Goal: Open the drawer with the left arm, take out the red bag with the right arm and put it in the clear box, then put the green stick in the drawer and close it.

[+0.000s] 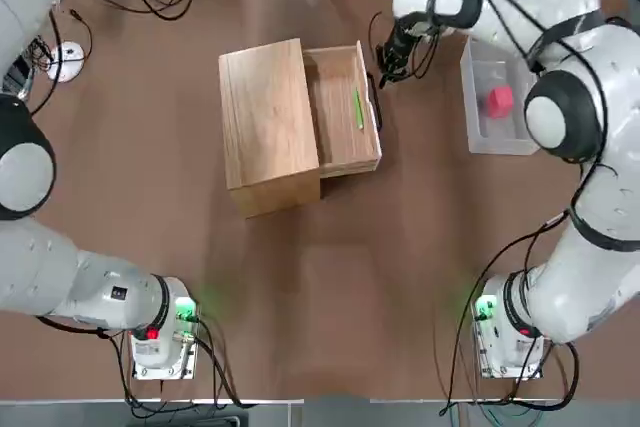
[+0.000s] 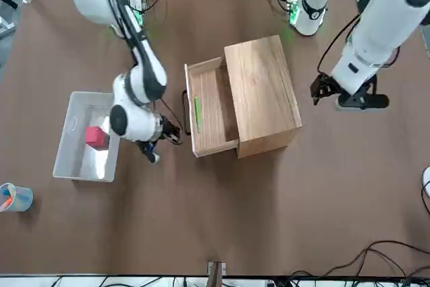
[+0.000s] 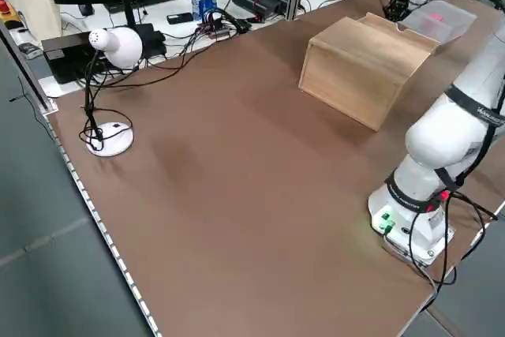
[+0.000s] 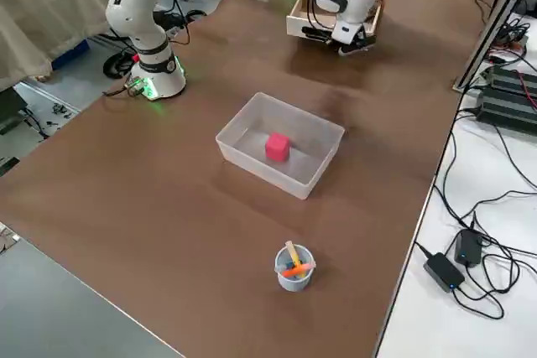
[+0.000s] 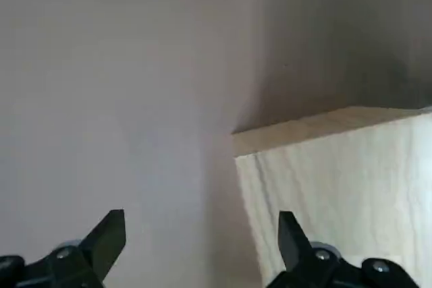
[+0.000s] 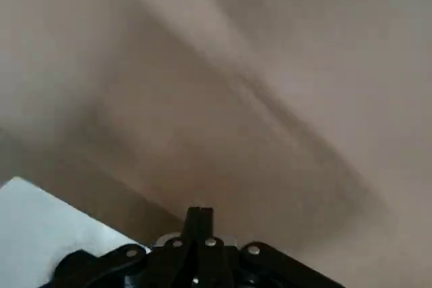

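The drawer (image 1: 338,142) stands pulled out of the wooden box (image 1: 268,122) toward the right, and the green stick (image 1: 357,107) lies inside it. The red bag (image 1: 499,100) rests in the clear box (image 1: 495,137) farther right. My right gripper (image 1: 386,69) is shut on nothing, low over the table just beyond the far end of the drawer's dark handle (image 1: 375,99). In the front view the right gripper (image 2: 172,137) sits between the clear box (image 2: 70,142) and the drawer (image 2: 215,126). My left gripper (image 5: 199,224) is open, raised to the left of the wooden box.
A small blue cup (image 4: 294,267) holding orange sticks stands near the table's right edge. A white desk lamp (image 3: 110,45) sits at the far left of the table. Cables run along the back edge.
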Robot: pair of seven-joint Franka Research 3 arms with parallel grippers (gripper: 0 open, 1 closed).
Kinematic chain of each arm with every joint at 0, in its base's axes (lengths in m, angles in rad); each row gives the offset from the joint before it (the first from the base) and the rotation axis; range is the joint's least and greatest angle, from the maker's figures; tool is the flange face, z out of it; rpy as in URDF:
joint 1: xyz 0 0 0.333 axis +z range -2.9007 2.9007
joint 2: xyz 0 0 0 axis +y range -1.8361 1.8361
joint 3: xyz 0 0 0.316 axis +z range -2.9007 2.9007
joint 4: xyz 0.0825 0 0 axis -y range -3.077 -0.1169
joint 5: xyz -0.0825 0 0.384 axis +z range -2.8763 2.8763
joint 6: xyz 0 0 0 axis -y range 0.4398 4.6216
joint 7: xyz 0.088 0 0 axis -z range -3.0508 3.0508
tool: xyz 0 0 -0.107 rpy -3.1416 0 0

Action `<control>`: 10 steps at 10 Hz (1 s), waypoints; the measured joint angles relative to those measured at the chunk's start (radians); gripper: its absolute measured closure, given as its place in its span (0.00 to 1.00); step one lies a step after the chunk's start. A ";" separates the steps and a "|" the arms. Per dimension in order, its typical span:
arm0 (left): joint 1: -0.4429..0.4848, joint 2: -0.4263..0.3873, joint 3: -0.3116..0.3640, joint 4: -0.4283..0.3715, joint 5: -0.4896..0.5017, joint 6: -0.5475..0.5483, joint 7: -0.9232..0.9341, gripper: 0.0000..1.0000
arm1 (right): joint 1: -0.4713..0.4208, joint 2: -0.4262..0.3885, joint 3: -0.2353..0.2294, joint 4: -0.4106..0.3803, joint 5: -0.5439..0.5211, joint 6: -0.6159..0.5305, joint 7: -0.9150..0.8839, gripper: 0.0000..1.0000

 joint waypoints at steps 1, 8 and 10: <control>0.001 -0.005 0.033 0.017 0.000 -0.048 0.058 0.00 | 0.000 0.011 -0.003 -0.020 0.043 0.031 0.001 0.99; 0.003 -0.046 0.135 0.059 -0.001 -0.125 0.199 0.00 | -0.002 0.027 0.001 -0.122 0.181 0.105 0.041 0.99; 0.002 -0.048 0.137 0.060 -0.001 -0.126 0.201 0.00 | 0.002 0.024 0.016 -0.124 0.206 0.103 0.042 0.99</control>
